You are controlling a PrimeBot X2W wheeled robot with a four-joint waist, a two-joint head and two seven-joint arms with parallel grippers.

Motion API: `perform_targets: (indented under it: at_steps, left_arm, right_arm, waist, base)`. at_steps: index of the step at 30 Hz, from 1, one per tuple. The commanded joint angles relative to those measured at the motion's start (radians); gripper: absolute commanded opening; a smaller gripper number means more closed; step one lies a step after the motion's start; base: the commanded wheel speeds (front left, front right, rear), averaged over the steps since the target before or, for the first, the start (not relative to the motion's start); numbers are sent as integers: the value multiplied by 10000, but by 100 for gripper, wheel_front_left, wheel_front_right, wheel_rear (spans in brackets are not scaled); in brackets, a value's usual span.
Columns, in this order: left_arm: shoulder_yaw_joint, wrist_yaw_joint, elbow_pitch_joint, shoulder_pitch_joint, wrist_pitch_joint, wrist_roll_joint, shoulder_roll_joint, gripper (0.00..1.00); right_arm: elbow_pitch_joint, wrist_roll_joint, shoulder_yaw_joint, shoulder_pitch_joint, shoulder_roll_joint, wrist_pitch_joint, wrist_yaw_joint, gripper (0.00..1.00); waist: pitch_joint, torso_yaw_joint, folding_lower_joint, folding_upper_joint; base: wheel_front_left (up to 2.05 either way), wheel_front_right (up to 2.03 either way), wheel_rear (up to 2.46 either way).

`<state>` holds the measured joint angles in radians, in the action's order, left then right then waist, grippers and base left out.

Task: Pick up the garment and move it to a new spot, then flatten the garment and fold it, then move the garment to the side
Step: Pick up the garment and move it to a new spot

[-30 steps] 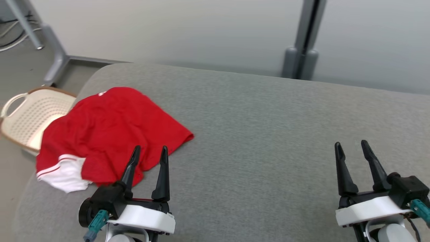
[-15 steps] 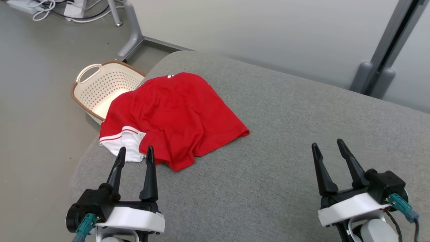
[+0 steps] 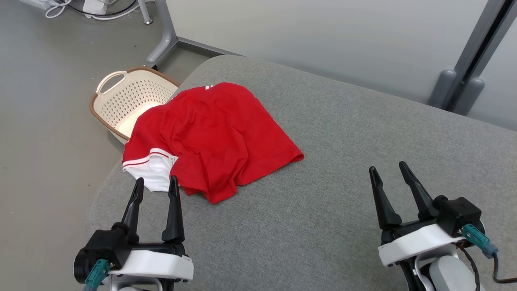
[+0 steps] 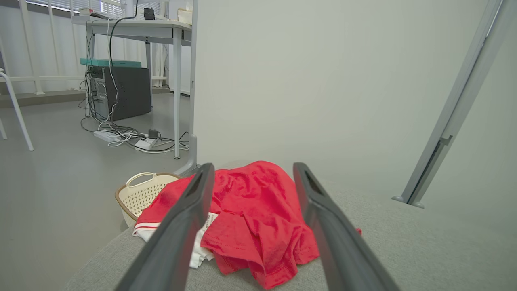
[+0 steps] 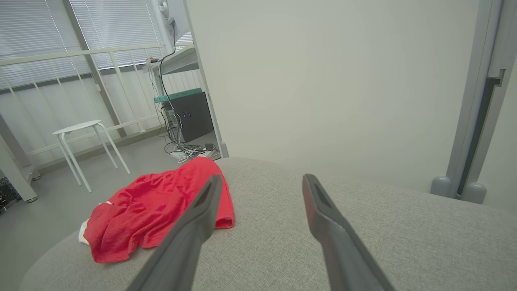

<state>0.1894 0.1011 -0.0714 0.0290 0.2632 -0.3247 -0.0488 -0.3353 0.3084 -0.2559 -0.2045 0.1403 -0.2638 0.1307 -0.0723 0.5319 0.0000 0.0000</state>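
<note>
Your left end effector (image 3: 156, 180) stood wide open and empty. Its two dark fingers pointed up the head view, with the tips just short of the near edge of the garment (image 3: 214, 133), close to its white part. In the left wrist view the red cloth showed between those spread fingers. Your right end effector (image 3: 386, 166) was equally wide and held nothing. It hung over bare grey fabric, well apart from the garment.

The garment, red with a white section edged in red and white stripes, lay crumpled at the left end of the grey upholstered surface (image 3: 343, 161), and its left side reached the rounded edge. A cream perforated basket (image 3: 125, 101) with a brown rim stood on the floor (image 3: 44, 141) just beside that edge. A pale wall panel (image 3: 323, 36) rose behind the surface.
</note>
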Motion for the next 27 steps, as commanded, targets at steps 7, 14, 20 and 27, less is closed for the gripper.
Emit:
perform_targets:
  at_steps: [7, 14, 20, 27]
  left_arm:
    - [-381, -441, -497, 167, 19, -44, -22, 100]
    - [-1509, -1008, -2000, 1009, 19, 263, -257, 100]
    - [-1854, -1550, -4383, 2516, -273, -38, -1108, 100]
    - [-1402, -2090, -6607, 4347, -1844, -186, -1936, 100]
  right_arm:
    - [100, 21, 291, 285, 86, -10, -1, 100]
    - [350, -245, 568, 350, 303, -8, -1, 100]
    - [541, -348, 716, 94, 556, 68, -1, 100]
    - [1011, -492, 803, -193, 861, 365, -1, 100]
  waist:
    - [94, -96, 0, 0]
    - [-372, -433, 0, 0]
    - [-1143, -931, 0, 0]
    - [-2199, -1442, 0, 0]
  base:
    - [0, 0, 0]
    - [0, 0, 0]
    - [0, 0, 0]
    - [0, 0, 0]
